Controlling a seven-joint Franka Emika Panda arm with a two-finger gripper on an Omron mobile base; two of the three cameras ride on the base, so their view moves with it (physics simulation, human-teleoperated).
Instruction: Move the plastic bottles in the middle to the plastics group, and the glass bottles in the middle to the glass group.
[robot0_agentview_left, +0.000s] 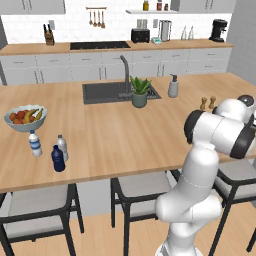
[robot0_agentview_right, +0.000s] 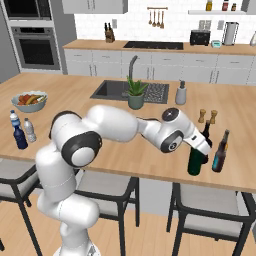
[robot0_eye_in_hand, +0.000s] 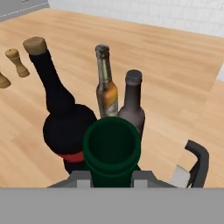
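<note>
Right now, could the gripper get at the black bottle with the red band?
Probably not yet: the gripper is shut on the green bottle, which sits right in front of the black bottle.

Wooden island counter (robot0_agentview_left: 125, 135), fruit bowl (robot0_agentview_left: 25, 118) and three small bottles (robot0_agentview_left: 58, 159) stood at its nine o'clock, potted plant (robot0_agentview_left: 139, 92) by the sink (robot0_agentview_left: 102, 92), glass bottles (robot0_agentview_right: 220, 151) grouped at three o'clock.

The white arm rises from the lower left of the right base view, bends at its dark elbow and reaches right across the frame's middle. Its pincer (robot0_agentview_right: 199, 150) points down at centre right, its 2 fingers apparently clamped on the green wine bottle (robot0_eye_in_hand: 112, 151).
</note>
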